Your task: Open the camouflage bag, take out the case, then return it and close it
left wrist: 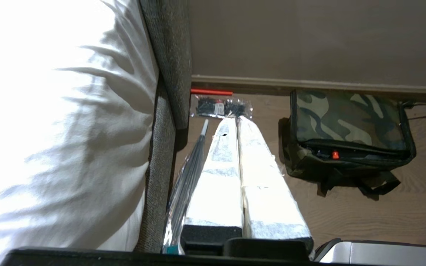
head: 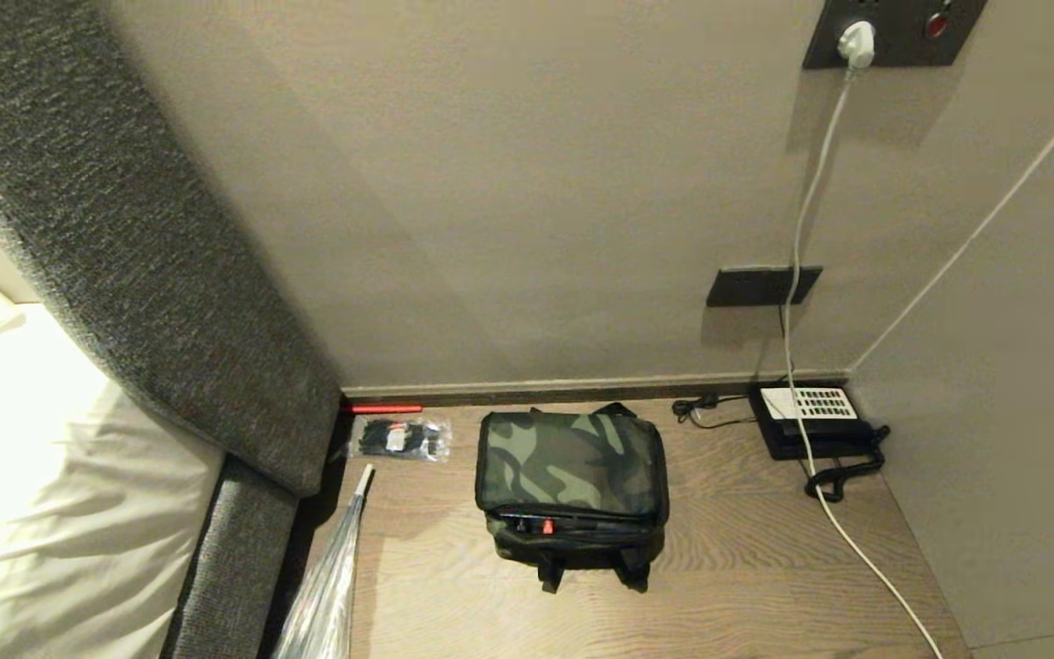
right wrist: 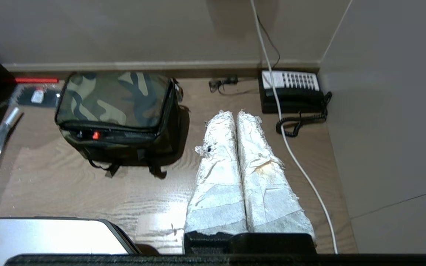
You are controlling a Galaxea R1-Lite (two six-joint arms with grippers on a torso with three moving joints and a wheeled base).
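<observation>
Camouflage bag: stood closed on the wooden floor, near the middle, a little back toward the wall. Lid was down; a small red zipper pull showed on the front edge. Black strap handles hung at the front, lying on the wood.
Case: not visible in any view.
Left gripper: seen only in the left wrist view, hanging above the floor to the bag's left, apart from it. Its two white-wrapped fingers were pressed together along their length, with nothing between them.
Right gripper: seen only in the right wrist view, hanging above the wood between the bag and the telephone, touching neither. Its wrapped fingers were likewise shut against each other and empty.
Clear packet: held small black items and lay flat by the wall, left of the bag, not touching it.
Red strip: lay along the base of the wall behind the packet.
Telephone: black with a white key panel, in the back right corner, with a coiled cord at its front.
White cable: ran from a wall plug down across the telephone and along the floor's right side.
Umbrella: a clear folded one at the floor's left edge, beside the grey upholstered headboard.
White bedding: to the left of the headboard.
</observation>
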